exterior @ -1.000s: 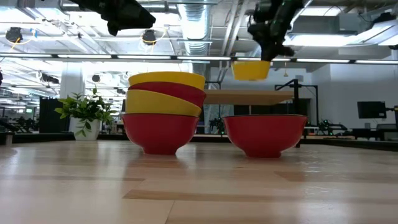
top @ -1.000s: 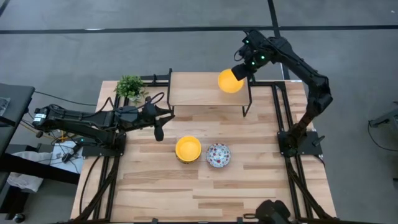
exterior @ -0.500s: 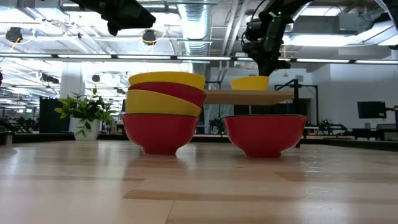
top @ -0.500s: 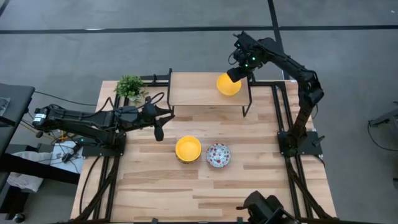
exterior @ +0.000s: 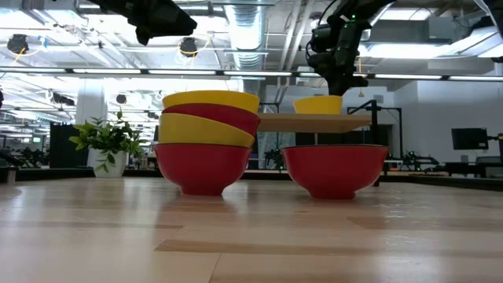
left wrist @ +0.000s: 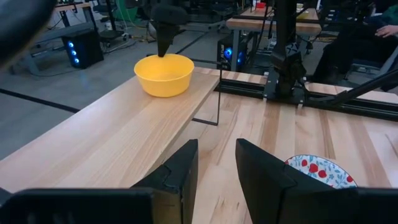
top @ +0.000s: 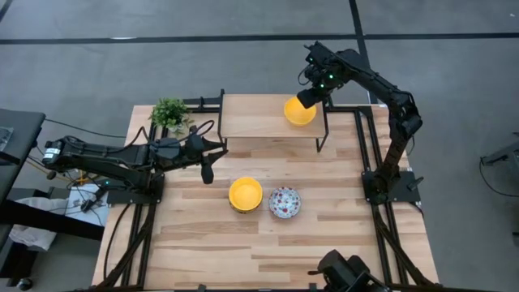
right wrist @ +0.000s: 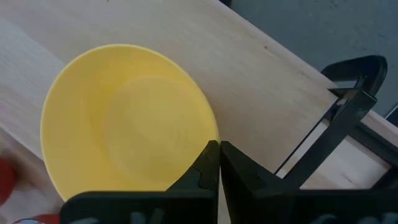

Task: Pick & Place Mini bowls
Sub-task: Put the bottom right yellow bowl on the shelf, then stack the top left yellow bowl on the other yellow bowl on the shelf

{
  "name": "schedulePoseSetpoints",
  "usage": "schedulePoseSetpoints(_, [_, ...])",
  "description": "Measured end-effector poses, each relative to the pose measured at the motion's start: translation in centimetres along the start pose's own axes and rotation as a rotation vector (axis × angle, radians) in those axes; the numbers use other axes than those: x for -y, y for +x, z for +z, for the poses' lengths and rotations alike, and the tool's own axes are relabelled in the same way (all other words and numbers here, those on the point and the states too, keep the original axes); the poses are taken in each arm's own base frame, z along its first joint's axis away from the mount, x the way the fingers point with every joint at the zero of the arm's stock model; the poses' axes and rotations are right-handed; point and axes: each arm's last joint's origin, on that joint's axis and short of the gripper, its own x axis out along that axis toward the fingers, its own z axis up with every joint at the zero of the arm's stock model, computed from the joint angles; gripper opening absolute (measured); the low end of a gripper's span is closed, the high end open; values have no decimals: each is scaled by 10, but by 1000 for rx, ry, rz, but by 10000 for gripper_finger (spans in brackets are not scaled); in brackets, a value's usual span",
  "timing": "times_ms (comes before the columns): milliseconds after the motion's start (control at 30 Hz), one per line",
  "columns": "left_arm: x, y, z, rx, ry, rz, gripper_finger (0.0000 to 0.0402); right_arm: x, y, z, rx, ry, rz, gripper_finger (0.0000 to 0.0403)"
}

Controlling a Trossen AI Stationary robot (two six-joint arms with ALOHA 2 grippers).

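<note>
A plain yellow mini bowl (top: 299,112) sits on the right end of the raised wooden shelf (top: 255,118); it also shows in the low view (exterior: 317,104). My right gripper (top: 309,96) is shut on it from above. A stack of bowls with a yellow one on top (top: 245,195) and a single white floral bowl (top: 285,202) stand on the table's middle. My left gripper (top: 207,172) hovers open and empty left of the stack, above the table. My right gripper pinches the yellow bowl's rim (right wrist: 210,138) on its far right side, one finger inside the bowl and one outside. The fingers point down, slanting from the far right. The bowl sits upright with its base on the shelf.
A small green plant (top: 169,113) stands at the table's far left corner, beside the shelf. The shelf's black metal legs (top: 323,134) stand at its ends. Bare wood lies on the near half of the table (top: 268,251).
My right gripper has gone down and a little toward the table's left with the yellow bowl. The bowl was lifted clear above the shelf's right end; now its base rests on the shelf. The gripper stays shut on its rim.
</note>
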Motion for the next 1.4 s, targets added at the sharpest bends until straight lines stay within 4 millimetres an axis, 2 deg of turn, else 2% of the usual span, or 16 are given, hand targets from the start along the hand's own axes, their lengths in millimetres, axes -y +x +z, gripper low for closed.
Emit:
schedulePoseSetpoints(133, [0,0,0,0,0,0,108,0,0,-1,-6,-1,-1,15])
schedulePoseSetpoints(467, [0,0,0,0,0,0,108,1,0,0,-3,-1,-25,94])
schedulePoseSetpoints(767, [0,0,0,0,0,0,108,1,-1,-1,-1,-26,-25,114])
schedulePoseSetpoints(867, [0,0,0,0,0,0,108,0,-8,-2,19,-40,-26,114])
schedulePoseSetpoints(1000, [0,0,0,0,0,0,108,-3,-32,1,98,-67,-23,113])
schedulePoseSetpoints(1167, [0,0,0,0,0,0,108,-9,-79,1,262,-95,-14,113])
schedulePoseSetpoints(1267, [0,0,0,0,0,0,108,-17,-111,-7,369,-140,-7,113])
schedulePoseSetpoints(1400, [0,0,0,0,0,-1,108,-32,-153,-28,502,-234,9,113])
